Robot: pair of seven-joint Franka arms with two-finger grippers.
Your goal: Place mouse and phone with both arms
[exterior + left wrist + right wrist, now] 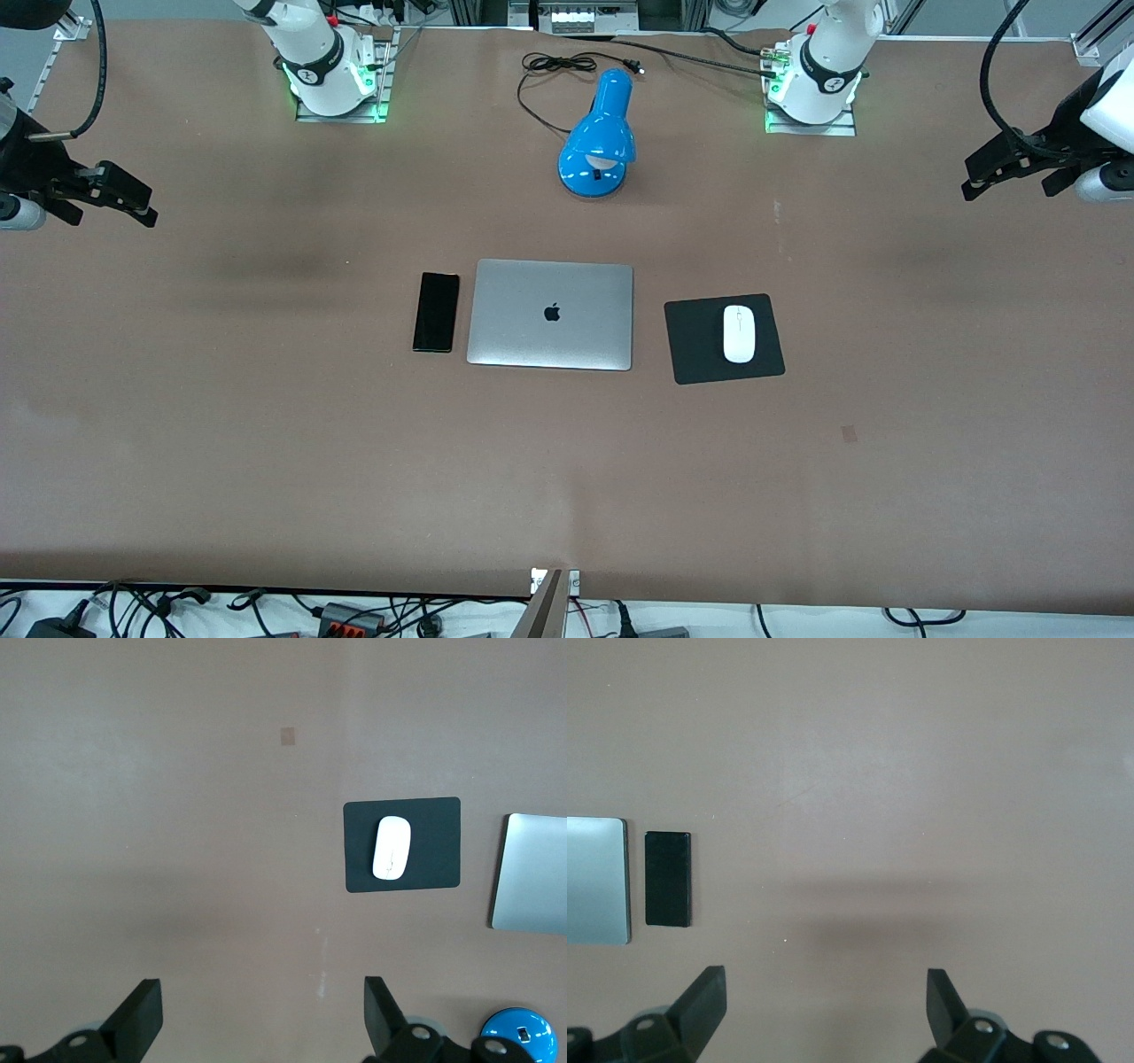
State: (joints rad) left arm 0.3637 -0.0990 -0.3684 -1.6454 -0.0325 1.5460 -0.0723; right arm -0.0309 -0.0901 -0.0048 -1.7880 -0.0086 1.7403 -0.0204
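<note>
A closed silver laptop (550,315) lies mid-table (266,443). A square black mouse pad (700,341) lies beside it; a blue desk lamp (600,140) stands near the bases' edge.

A small white oval mouse (739,333) lies flat on a square black mouse pad (700,341) toward the left arm's end of the table. A slim black phone (436,312), glossy face up, lies flat just beside a closed silver laptop (551,314), toward the right arm's end, its long edge parallel to the laptop's side.
</note>
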